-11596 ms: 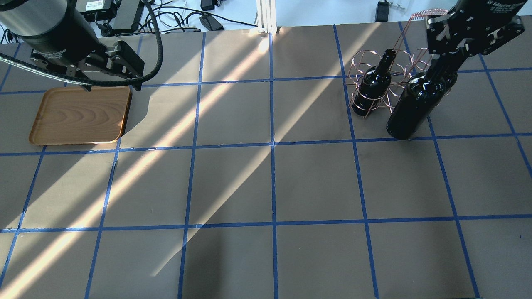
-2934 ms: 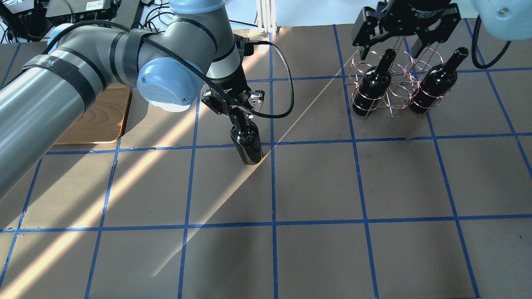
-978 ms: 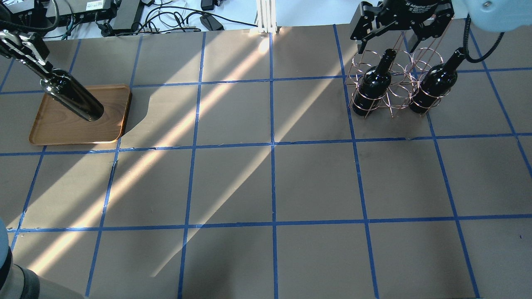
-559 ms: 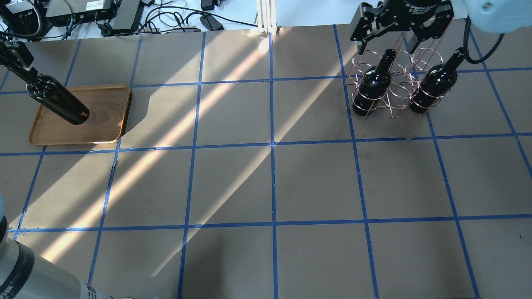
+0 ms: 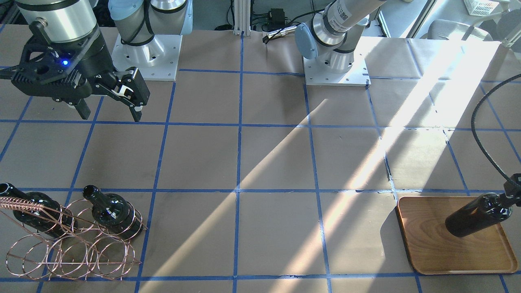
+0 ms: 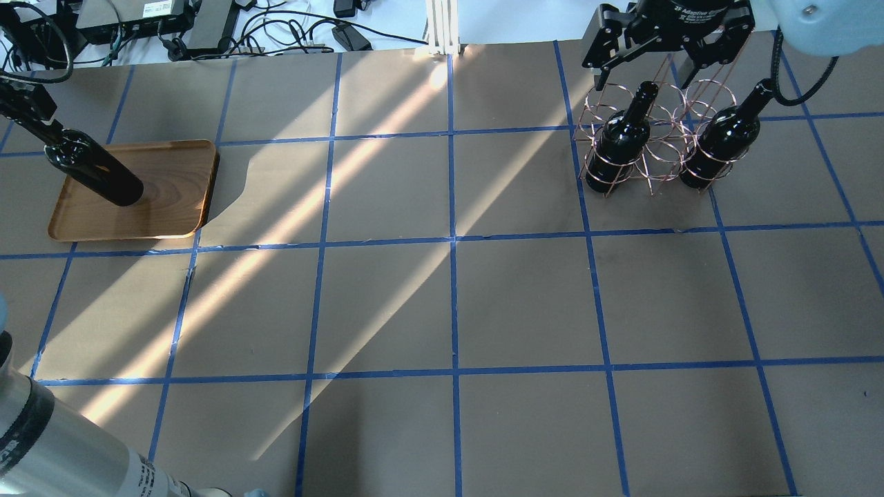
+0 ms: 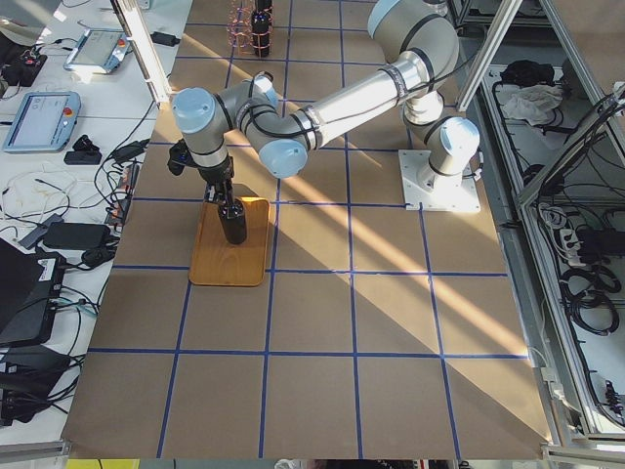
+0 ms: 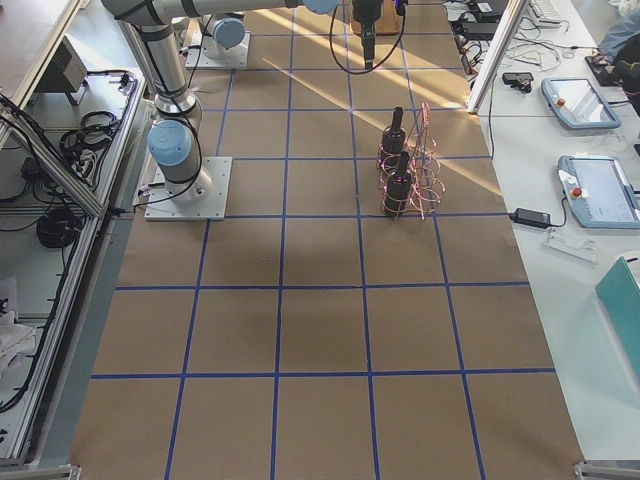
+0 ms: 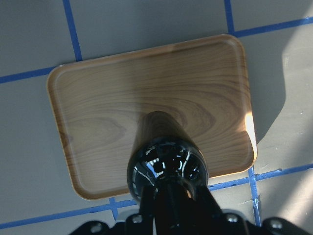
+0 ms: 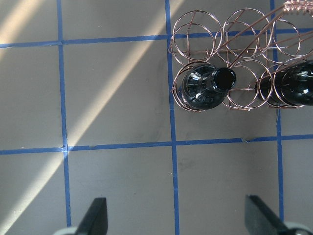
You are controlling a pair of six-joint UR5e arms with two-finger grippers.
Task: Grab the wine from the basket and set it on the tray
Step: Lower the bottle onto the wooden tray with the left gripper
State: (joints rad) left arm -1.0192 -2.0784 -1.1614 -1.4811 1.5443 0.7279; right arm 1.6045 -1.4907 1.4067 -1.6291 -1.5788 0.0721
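Wine (image 6: 97, 176) stands upright over the middle of the tray (image 6: 173, 172), contact unclear, its neck clenched by the downward-pointing left tool (image 6: 43, 128) on the outstretched left arm (image 7: 322, 103), while the right tool (image 6: 666, 55) hovers spread wide above the basket (image 6: 663, 148), which holds two other bottles (image 6: 618, 148) on the worktop (image 6: 449, 310).

**Wine** (image 6: 97, 176): dark, glossy, unlabelled bottle, upright, its slim neck clasped by the left gripper (image 6: 47, 131). Its base is over the tray's middle; contact cannot be told.
**Tray** (image 6: 176, 207): flat brown wooden rectangle with rounded corners and a low rim, on the table's left side.
**Basket** (image 6: 659, 148): copper wire rings, far right, well apart from the tray, holding two other dark bottles (image 6: 618, 148) upright.
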